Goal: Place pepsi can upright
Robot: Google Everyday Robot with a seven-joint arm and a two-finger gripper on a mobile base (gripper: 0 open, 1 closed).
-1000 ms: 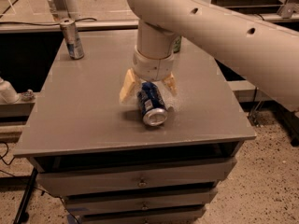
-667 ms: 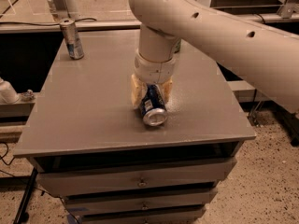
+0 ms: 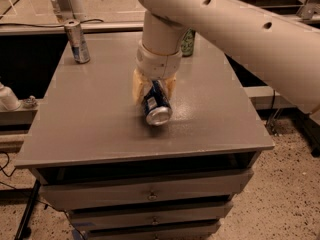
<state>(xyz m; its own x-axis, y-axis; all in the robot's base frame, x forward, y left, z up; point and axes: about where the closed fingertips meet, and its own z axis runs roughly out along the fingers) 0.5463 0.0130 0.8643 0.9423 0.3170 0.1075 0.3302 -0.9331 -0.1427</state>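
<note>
At the back left corner of the table (image 3: 90, 119) stands a slim silver-and-blue can (image 3: 77, 41); near the table's middle the pepsi can (image 3: 158, 111) lies on its side, the gripper (image 3: 154, 95) clamped across it from above. A firm hold, small lift and slow turn should stand it up, short of the green can (image 3: 188, 43) at the table's back.

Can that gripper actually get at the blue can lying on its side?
Likely yes: the gripper sits right over the pepsi can, its fingers seemingly pressed against both sides, and nothing on the table stands between them.
</note>
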